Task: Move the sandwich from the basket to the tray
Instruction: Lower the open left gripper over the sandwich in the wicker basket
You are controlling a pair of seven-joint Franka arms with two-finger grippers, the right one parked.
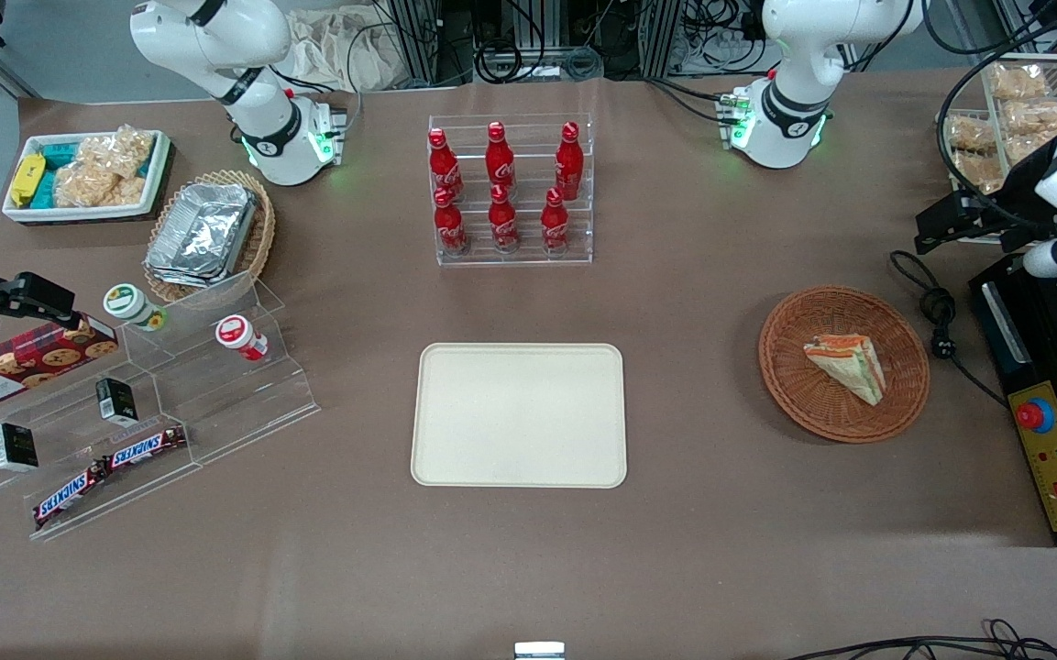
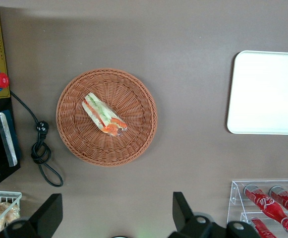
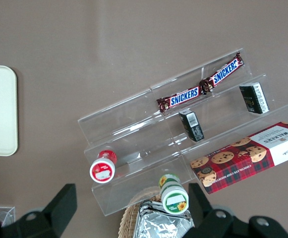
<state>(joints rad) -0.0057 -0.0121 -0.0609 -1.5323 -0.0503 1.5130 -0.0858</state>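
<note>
Tray [image 1: 519,414]: flat cream rectangle with rounded corners and low rim, lying bare on the brown desk [image 1: 693,550]. Basket [image 1: 844,363]: round, shallow, reddish-brown wicker, radial weave, well apart from the tray. Sandwich [image 1: 846,365]: wrapped triangular wedge lying in the basket, long axis running diagonally. Tool [image 2: 116,218]: hovering above the basket, fingers spread, gripping nothing.

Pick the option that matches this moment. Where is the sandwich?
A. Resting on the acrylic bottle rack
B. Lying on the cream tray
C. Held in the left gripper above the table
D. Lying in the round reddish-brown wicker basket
D. The sandwich lies in the wicker basket, the tray is bare, and the left gripper hangs open above the table beside the basket, holding nothing.
</note>
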